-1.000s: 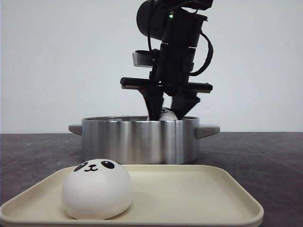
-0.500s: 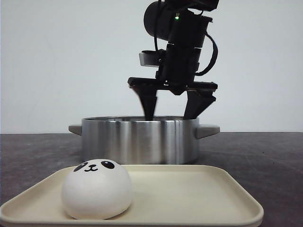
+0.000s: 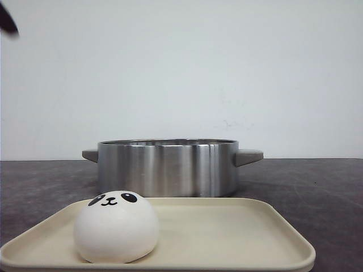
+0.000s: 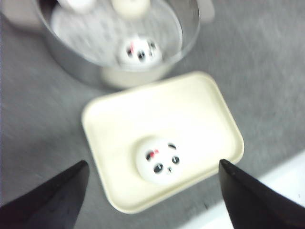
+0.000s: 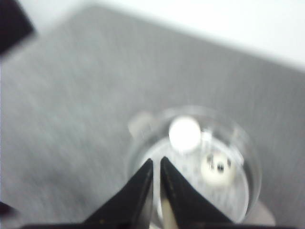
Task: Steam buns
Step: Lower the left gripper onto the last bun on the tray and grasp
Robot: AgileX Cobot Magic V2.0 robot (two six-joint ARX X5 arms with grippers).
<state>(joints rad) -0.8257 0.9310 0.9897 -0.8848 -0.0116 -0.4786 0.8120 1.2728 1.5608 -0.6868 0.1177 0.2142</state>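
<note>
One white panda-faced bun [image 3: 115, 226] sits at the left of the cream tray [image 3: 238, 238]. In the left wrist view the same bun [image 4: 159, 160] lies on the tray [image 4: 119, 114], far below my open left gripper [image 4: 153, 162], which holds nothing. The steel pot [image 3: 167, 167] stands behind the tray. Inside it I see three buns, one face-up [image 4: 140, 50] and two at the far side [image 4: 128, 5]. My right gripper [image 5: 157, 160] hangs high over the pot [image 5: 143, 143], shut and empty, with two buns [image 5: 184, 133] blurred below it.
The pot has a grey handle on each side [image 3: 249, 156]. Dark grey tabletop [image 3: 317, 187] lies around pot and tray. A dark arm part [image 3: 7, 20] shows at the top left corner of the front view. The table's pale edge [image 4: 281, 176] runs beside the tray.
The gripper over the pot opened and let a bun down into it, then rose out of the front view. The bun on the tray has not moved.
</note>
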